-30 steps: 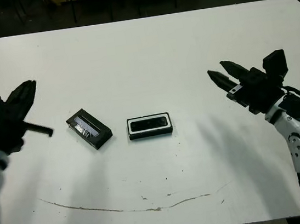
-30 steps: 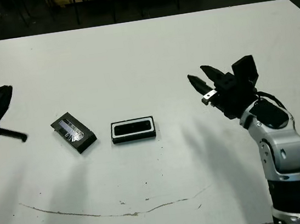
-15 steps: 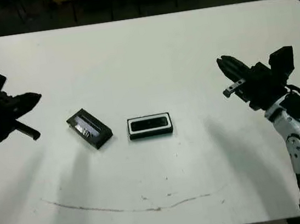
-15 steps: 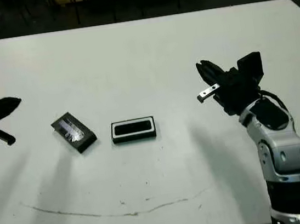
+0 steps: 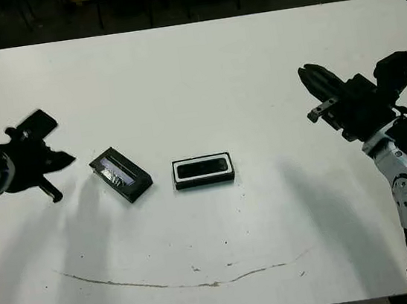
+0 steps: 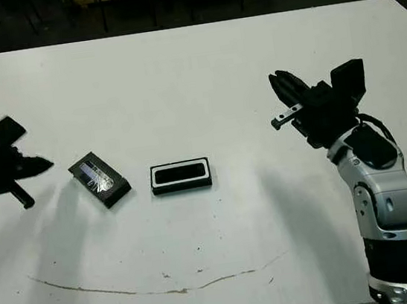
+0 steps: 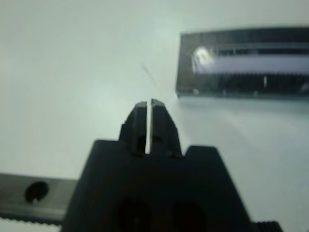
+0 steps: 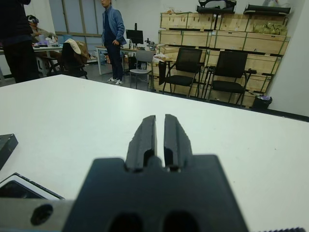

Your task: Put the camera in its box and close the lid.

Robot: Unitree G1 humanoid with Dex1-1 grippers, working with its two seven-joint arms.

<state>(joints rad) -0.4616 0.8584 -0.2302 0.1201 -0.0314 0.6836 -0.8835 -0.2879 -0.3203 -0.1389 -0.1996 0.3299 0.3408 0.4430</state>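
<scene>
On the counter (image 5: 193, 71), the lid (image 5: 121, 175) lies left of my box (image 5: 203, 171), which holds the camera (image 5: 203, 168).

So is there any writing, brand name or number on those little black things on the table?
None can be read.
Lid: only a glossy silvery strip, too blurred to tell whether it carries print.
Box with the camera inside: plain black, no legible label.

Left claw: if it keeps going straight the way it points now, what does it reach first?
Probably the table top, short of the flat black lid with the silvery strip, which lies ahead of the shut left claw and a little to one side; bare white table in between. Height is unclear.
</scene>
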